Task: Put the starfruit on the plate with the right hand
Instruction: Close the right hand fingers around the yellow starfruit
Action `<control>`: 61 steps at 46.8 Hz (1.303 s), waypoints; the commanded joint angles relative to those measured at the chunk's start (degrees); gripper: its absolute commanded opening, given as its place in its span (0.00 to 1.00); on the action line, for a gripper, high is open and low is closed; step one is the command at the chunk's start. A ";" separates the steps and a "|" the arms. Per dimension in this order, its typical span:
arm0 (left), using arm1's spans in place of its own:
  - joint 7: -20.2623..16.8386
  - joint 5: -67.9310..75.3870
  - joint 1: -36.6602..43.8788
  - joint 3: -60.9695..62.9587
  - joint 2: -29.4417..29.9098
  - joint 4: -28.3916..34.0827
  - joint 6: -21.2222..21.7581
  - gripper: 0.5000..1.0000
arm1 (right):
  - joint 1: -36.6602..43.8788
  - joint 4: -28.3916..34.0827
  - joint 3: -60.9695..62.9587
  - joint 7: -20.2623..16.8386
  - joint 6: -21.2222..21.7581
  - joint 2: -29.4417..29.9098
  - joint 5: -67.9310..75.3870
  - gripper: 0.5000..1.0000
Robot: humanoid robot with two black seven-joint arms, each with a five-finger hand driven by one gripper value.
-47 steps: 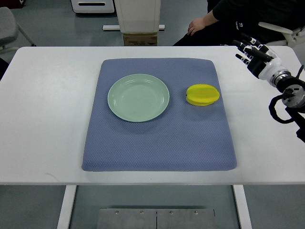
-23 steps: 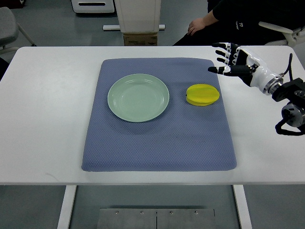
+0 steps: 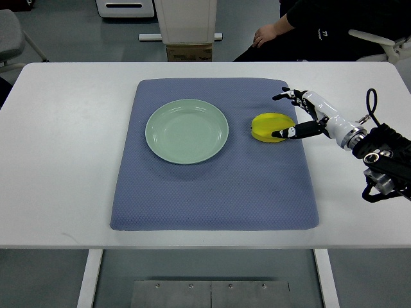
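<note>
— From above, where is the starfruit (image 3: 272,126)?

— On the blue mat (image 3: 212,192), right of the green plate (image 3: 186,131) and not touching it. The plate holds nothing.

— And the right hand (image 3: 297,114)?

— It reaches in from the right edge and sits at the fruit's right side, fingers (image 3: 287,133) spread. The thumb lies along the near right rim of the fruit; the others fan out on its far side. No squeeze on it.

— Anyone else about?

— A person (image 3: 302,29) sits beyond the white table's (image 3: 58,160) far edge.
</note>
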 commanded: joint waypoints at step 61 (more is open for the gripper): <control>0.00 0.08 0.01 0.00 0.00 0.00 0.05 1.00 | 4.16 -2.67 -10.51 -1.79 -3.33 4.73 1.41 0.00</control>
